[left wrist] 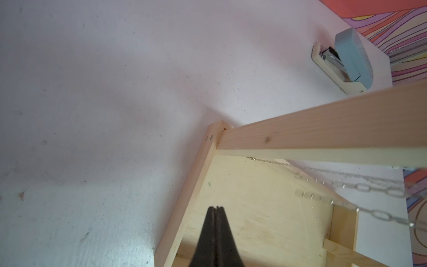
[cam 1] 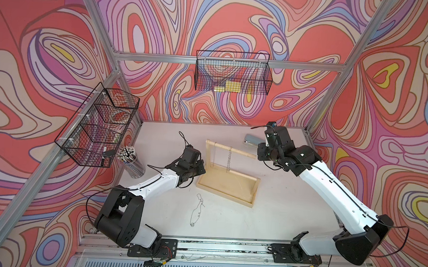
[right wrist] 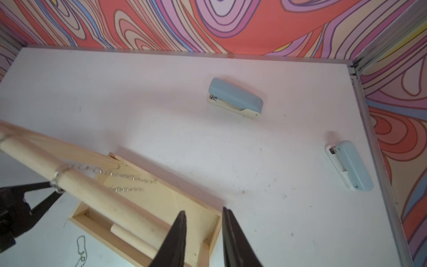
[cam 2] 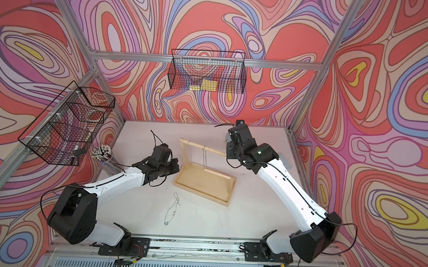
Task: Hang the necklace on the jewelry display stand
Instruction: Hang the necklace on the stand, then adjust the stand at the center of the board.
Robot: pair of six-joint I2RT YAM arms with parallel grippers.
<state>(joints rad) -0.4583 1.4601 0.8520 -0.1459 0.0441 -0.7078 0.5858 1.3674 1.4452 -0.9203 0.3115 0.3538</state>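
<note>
A bimanual robot at a white worktop, seen from above. A thin necklace [cam 1: 195, 211] lies loose on the worktop, just near of the left corner of the jewelry display stand [cam 1: 230, 187] and not touching it. Its long axis runs near to far, with the far end tipped slightly right.

The left claw [left wrist: 216, 208] is clenched, with nothing between its tips, and hangs over the left end of the stand's tray. From this claw the necklace lies straight toward the near edge. The left arm appears to be the closer one.

The left arm stretches from its near-left base diagonally toward the stand, with the wrist bent down. The right arm reaches from the near-right base to the far end of the stand, with its wrist raised beside the right end of the top crossbar [cam 1: 242, 152]. The right claw [right wrist: 203, 210] is partly parted and empty, pointing down past the tray's right end.

A chunky chain [cam 1: 230, 157] and a finer chain [cam 1: 214, 154] already hang from the crossbar.
</note>
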